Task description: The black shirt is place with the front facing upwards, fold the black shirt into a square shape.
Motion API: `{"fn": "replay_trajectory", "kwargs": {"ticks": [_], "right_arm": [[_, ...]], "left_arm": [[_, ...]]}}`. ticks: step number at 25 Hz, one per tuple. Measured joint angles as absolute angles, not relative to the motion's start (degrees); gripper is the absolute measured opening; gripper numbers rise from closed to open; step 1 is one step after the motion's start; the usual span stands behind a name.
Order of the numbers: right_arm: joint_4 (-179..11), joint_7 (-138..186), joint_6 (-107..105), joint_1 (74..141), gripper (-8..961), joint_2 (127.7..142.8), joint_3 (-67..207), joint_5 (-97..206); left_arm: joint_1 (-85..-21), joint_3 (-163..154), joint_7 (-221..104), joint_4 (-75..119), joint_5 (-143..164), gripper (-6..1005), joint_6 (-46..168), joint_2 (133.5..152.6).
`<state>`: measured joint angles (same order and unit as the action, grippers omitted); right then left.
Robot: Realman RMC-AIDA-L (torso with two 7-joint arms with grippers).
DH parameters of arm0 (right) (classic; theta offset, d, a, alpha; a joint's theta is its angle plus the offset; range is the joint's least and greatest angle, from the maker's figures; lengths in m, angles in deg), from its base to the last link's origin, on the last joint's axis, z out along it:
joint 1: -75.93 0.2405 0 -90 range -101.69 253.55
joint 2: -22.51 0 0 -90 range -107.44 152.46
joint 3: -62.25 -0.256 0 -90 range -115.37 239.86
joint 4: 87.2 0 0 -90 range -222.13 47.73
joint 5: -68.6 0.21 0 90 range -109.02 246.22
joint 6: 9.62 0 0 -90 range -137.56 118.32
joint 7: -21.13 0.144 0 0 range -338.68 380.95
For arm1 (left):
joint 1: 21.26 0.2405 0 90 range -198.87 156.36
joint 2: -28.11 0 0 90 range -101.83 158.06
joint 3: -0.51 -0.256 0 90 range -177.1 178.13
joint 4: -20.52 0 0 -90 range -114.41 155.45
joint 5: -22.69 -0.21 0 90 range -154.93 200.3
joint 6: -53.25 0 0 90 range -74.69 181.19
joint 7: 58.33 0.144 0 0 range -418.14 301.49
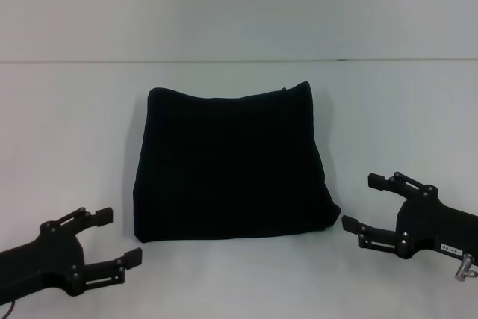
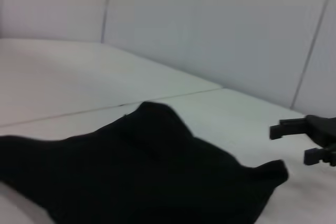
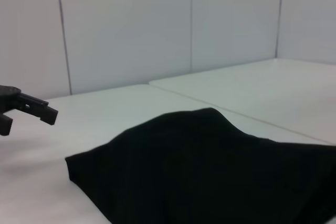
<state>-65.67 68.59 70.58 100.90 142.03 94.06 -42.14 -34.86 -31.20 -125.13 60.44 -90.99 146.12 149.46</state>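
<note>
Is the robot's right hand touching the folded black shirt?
Apart. In the head view, white table shows between the open right hand and the black shirt's near corner.

Black left pincer (image 1: 119,238), black right pincer (image 1: 364,201), visible screws, white label

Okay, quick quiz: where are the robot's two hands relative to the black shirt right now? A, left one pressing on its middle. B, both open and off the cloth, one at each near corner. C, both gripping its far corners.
B: the left hand and right hand sit open on either side of the folded black shirt, touching nothing.
</note>
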Motion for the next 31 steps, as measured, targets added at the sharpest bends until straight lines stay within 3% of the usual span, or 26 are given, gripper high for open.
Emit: {"fn": "replay_trajectory", "kwargs": {"ticks": [31], "right_arm": [[-65.5,68.6,69.3,101.3,940,142.03,94.0,-42.1]], "left_arm": [[-36.8,-30.8,-125.5,60.2,-92.5,952,144.4,149.35]]}}
